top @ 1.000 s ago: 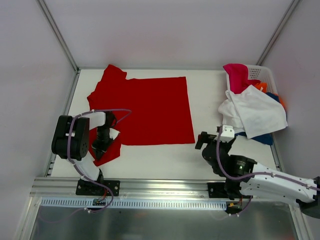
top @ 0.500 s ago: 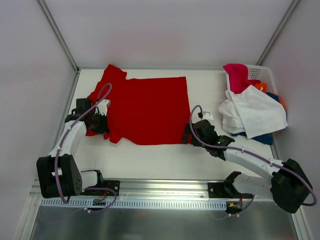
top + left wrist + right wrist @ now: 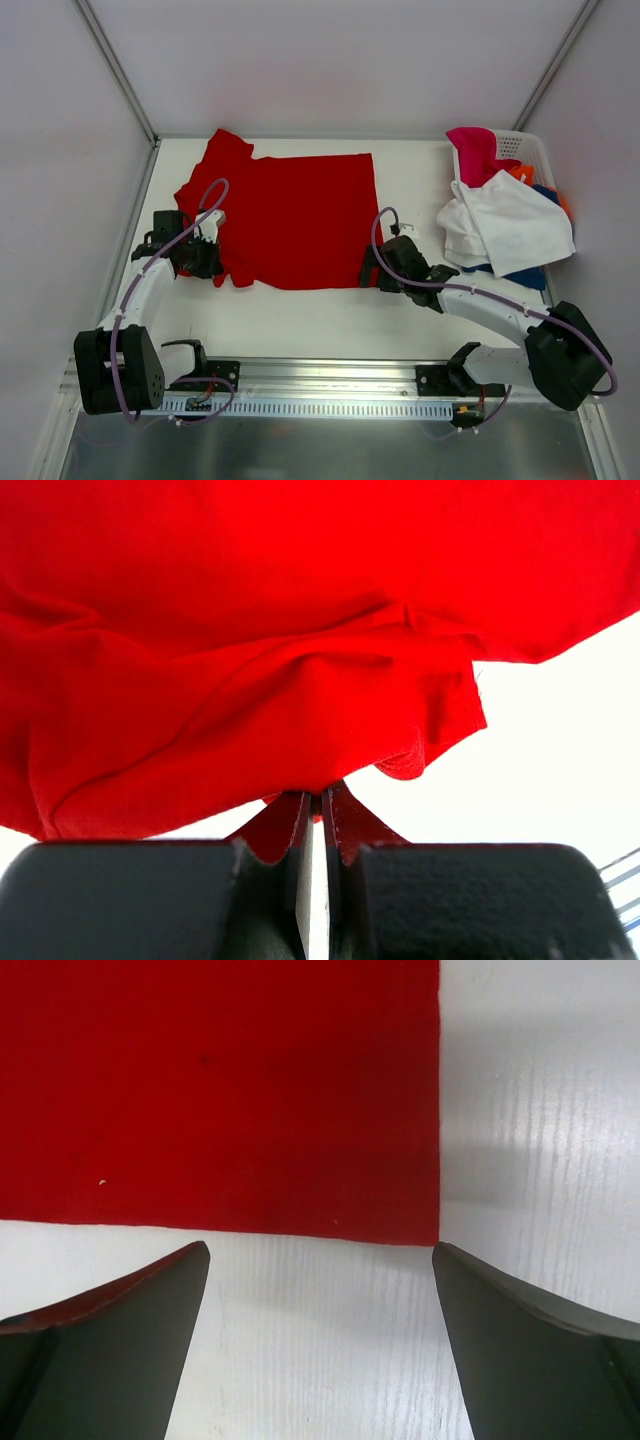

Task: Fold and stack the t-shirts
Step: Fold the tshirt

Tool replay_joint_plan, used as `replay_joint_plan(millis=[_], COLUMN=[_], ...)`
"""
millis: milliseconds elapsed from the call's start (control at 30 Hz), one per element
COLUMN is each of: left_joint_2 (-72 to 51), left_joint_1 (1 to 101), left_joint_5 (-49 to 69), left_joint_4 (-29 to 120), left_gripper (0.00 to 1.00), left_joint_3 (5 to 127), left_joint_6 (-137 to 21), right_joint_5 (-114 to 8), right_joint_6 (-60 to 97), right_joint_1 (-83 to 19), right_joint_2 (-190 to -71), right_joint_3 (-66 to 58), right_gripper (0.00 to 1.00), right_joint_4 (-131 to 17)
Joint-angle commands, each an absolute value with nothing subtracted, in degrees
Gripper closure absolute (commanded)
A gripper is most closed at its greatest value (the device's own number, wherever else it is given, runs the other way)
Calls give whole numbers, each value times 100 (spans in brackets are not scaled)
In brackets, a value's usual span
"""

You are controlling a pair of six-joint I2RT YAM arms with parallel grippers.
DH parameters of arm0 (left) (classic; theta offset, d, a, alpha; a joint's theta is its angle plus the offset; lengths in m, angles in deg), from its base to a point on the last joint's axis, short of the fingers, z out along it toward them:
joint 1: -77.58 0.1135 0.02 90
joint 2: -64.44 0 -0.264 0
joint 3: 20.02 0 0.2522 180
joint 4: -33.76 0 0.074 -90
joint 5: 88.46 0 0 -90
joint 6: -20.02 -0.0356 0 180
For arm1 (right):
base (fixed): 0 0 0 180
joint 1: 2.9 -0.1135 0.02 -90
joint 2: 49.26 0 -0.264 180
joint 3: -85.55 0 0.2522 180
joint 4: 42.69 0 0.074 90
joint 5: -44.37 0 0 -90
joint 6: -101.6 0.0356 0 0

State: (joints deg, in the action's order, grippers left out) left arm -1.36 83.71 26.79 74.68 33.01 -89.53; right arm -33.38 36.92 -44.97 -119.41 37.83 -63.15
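The red t-shirt (image 3: 300, 215) covers the middle of the surface (image 3: 320, 312), leaving bare strips along its near hem and to its right; the right hand (image 3: 371, 270), fingers spread, sits at the shirt's near right corner. Farther right of the shirt, the perforated basket (image 3: 531, 146) and the white t-shirt (image 3: 515, 225) draped over it block passage. On the shirt's left, the left hand (image 3: 212, 264), pinching bunched cloth, fills the narrow margin before the side wall (image 3: 70, 180).

A t-shirt (image 3: 300, 215) lies spread on the table (image 3: 410, 180), left hand (image 3: 212, 263) at its near-left edge, right hand (image 3: 370, 270) at its near-right corner; a basket (image 3: 527, 145) of shirts (image 3: 510, 225) sits far right.
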Motion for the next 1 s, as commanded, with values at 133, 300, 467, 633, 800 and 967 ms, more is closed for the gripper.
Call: replay_joint_plan(millis=[133, 300, 467, 633, 800, 967], left_joint_2=[239, 309, 407, 275, 354, 354], left_joint_1=[8452, 8461, 8496, 8505, 8514, 8522], left_joint_5=[2799, 2694, 2668, 2659, 2659, 2632], left_joint_4=[7310, 7249, 7178, 7170, 7143, 7143], left_gripper=[100, 100, 100, 100, 100, 100], left_joint_3=[3145, 3013, 2933, 2951, 2925, 2933], left_joint_6=[-9168, -9204, -9230, -9230, -9213, -9186], right_joint_5=[-3140, -3113, -3297, -3447, -3526, -3448], right_joint_6=[3806, 3902, 4016, 4104, 4105, 4070], right_joint_1=[-4175, -4078, -4043, -4043, -4035, -4035], right_joint_2=[-12230, -12449, -12669, -12985, -13249, -13197], right_joint_3=[3689, 3707, 3777, 3681, 3558, 3531], right_gripper=[0, 1, 1, 1, 12, 39], right_joint_4=[-6287, -6191, -5761, -5524, -5469, -5548])
